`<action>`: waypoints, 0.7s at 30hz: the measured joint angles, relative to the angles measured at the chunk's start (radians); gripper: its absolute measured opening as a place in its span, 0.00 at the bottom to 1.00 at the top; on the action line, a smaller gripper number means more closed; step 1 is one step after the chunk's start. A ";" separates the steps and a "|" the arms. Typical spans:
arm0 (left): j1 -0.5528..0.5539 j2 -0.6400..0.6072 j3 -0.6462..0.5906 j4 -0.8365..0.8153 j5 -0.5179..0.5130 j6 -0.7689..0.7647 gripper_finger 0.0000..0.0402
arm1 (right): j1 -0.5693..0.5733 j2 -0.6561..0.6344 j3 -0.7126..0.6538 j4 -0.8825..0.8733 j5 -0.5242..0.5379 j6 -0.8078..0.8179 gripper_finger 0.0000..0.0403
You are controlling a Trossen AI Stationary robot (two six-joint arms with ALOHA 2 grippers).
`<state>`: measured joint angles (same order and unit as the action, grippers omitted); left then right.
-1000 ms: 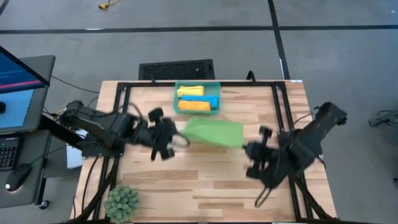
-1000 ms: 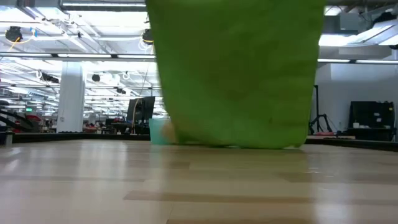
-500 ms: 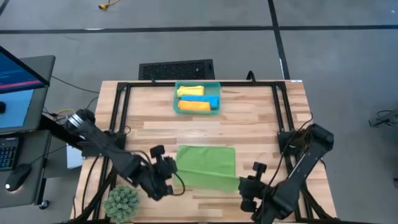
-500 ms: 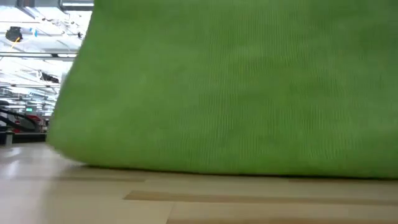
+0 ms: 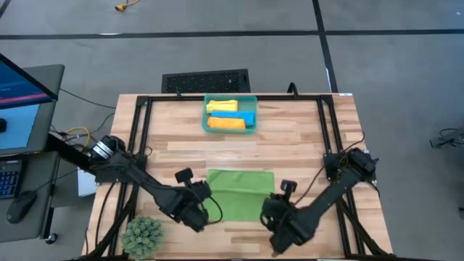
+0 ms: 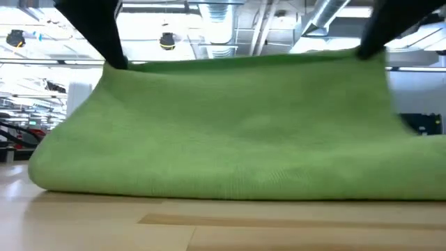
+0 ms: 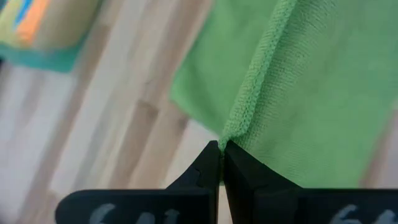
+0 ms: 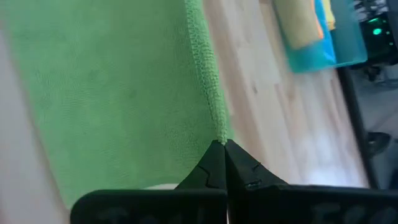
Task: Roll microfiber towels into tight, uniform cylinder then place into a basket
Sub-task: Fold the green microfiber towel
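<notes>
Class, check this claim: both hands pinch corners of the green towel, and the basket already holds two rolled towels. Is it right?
Not quite. The high view shows three rolls in the basket: yellow, blue, orange. The left hand and right hand do pinch the green towel.

Grey floor [image 5: 406, 80], black tape lines [image 5: 217, 33], bright ceiling lights [image 6: 42, 36]

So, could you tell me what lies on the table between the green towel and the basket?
Nothing: the high view shows only bare wooden table between the green towel and the basket.
</notes>
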<state>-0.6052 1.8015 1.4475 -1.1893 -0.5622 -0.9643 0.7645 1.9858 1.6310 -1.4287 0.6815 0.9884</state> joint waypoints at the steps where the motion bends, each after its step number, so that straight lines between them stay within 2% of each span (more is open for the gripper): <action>1: 0.006 0.000 0.000 -0.023 0.000 -0.010 0.00 | -0.018 0.000 0.000 0.001 0.000 -0.022 0.01; 5: 0.037 0.000 0.000 -0.085 0.001 -0.024 0.00 | -0.077 0.000 0.000 0.006 0.001 -0.094 0.01; 9: 0.061 0.000 -0.033 -0.047 0.017 0.003 0.00 | -0.106 -0.002 -0.043 0.072 -0.003 -0.145 0.00; 15: 0.075 0.001 -0.090 0.022 0.027 0.023 0.00 | -0.112 -0.001 -0.123 0.087 -0.052 -0.109 0.00; 21: 0.102 0.000 -0.050 0.026 0.055 0.083 0.00 | -0.099 -0.033 -0.105 0.041 -0.081 -0.093 0.00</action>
<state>-0.5036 1.8019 1.3971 -1.1635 -0.5077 -0.8816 0.6657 1.9527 1.5263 -1.3876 0.6002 0.8950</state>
